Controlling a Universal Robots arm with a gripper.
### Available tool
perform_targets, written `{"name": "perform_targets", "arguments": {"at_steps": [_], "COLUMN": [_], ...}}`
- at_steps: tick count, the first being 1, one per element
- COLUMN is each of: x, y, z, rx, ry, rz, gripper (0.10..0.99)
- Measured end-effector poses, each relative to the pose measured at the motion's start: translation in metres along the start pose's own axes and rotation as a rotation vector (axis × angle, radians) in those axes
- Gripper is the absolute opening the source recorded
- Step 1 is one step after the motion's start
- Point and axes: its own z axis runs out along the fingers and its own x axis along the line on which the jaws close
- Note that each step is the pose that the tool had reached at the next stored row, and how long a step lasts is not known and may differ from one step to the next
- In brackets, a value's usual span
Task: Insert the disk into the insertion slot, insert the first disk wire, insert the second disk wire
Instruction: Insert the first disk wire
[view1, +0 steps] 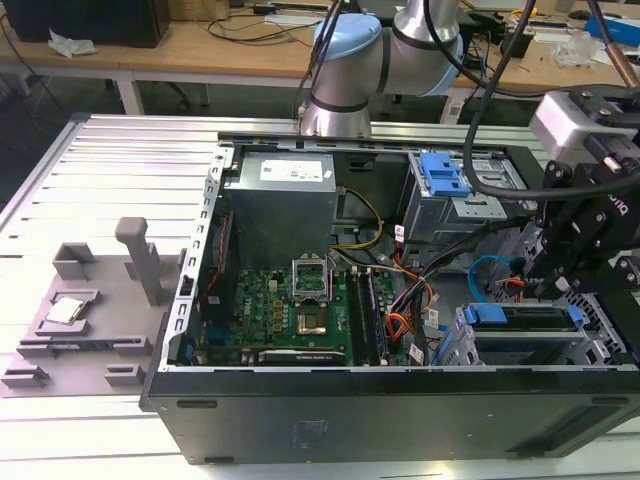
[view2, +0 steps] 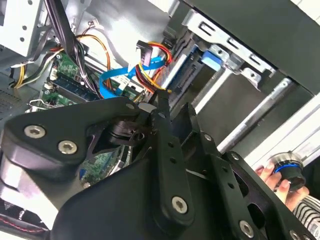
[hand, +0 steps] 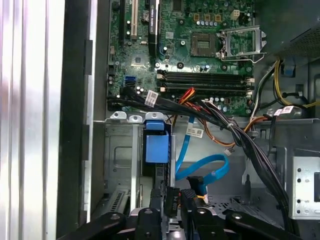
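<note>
The claw (view2: 170, 102) hangs over the open computer case (view1: 350, 420), at the far right of the exterior view. It is part open. The disk (view1: 520, 322) sits in the slot (view1: 605, 340), lower right of that view. The blue cable (hand: 207, 165) loops just beside the claw, and the orange wires (view2: 157, 50) lie near it.

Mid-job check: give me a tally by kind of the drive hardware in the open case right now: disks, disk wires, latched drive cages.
disk in its blue carrier: 1
disk wires, the orange/red bundle and the flat blue cable: 2
upper drive cage with a blue latch: 1
Total: 4
</note>
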Motion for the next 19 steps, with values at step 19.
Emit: {"name": "perform_targets", "arguments": {"at_steps": [19], "x": [0.0015], "y": [-0.0098], "z": [0.0124], "rx": [0.000], "ry": [0.0141], "rz": [0.001], "gripper": [0.165]}}
